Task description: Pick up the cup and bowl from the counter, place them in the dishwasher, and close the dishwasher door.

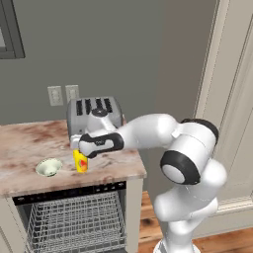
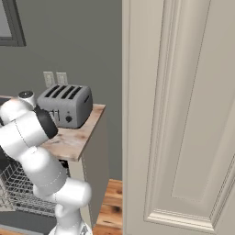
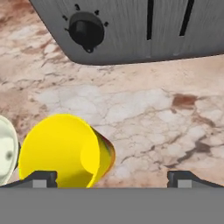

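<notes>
The yellow cup (image 1: 80, 162) with its red-orange mark stands upright near the counter's (image 1: 29, 143) front edge. The pale greenish bowl (image 1: 48, 167) sits just left of it, apart. My gripper (image 1: 79, 149) hovers right above the cup, pointing down. In the hand view the gripper (image 3: 113, 179) is open with its fingertips (image 3: 40, 178) far apart. The cup (image 3: 65, 148) lies toward the left fingertip, and the bowl's edge (image 3: 6, 153) shows at the left border. Below the counter the dishwasher's wire rack (image 1: 74, 222) is exposed under the black control strip (image 1: 69, 192). The dishwasher door is open and partly in view.
A silver four-slot toaster (image 1: 95, 114) stands close behind the cup, its knob (image 3: 86, 29) facing the hand. The counter ends just right of the arm (image 1: 143, 170). A tall white door panel (image 2: 179, 114) rises at the right. Wooden floor (image 2: 110, 206) lies below.
</notes>
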